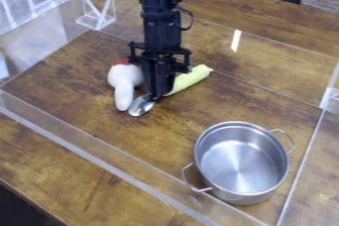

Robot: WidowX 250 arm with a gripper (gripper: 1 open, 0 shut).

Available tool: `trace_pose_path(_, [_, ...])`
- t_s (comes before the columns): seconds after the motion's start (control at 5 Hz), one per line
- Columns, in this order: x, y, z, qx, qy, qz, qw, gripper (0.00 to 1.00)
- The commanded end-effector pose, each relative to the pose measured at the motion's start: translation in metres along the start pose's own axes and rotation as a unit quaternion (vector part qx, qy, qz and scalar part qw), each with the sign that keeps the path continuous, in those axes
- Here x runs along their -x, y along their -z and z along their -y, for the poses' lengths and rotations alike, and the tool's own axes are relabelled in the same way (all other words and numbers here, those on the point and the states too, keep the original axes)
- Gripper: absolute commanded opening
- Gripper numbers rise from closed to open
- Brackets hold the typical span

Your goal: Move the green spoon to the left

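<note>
The black tool (155, 79) points steeply down at the wooden counter (79, 81), its fingers drawn close together at the handle of the green spoon (176, 83); they are shut against it without holding it, though the contact itself is partly hidden by the fingers. The spoon lies at a slant in the middle of the counter, its yellow-green handle reaching up and to the right of the tool and its shiny metal bowl showing low and to the left, just beside the white mushroom toy (125, 86). That toy lies on its side immediately left of the tool, red cap uppermost. A steel pot (243, 161) with two side handles stands well apart at the lower right, inside the clear plastic wall (93, 166) edging the counter.
</note>
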State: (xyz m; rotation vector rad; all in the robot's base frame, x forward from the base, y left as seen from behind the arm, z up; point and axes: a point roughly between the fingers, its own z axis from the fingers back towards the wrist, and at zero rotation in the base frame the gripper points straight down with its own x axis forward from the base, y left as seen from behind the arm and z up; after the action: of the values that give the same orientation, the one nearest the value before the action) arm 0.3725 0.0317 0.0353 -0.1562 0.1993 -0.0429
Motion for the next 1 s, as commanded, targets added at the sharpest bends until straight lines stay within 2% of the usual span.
trace_pose_path(0.0, [0.001, -0.027, -0.004, -0.009, 0.0, 0.027, 0.9996, 0.0])
trace_pose_path(0.4, [0.009, -0.05, -0.008, -0.013, 0.001, 0.032, 0.9994, 0.0])
trace_pose_path(0.8, [0.017, -0.082, -0.013, -0.013, -0.002, 0.047, 0.9988, 0.0])
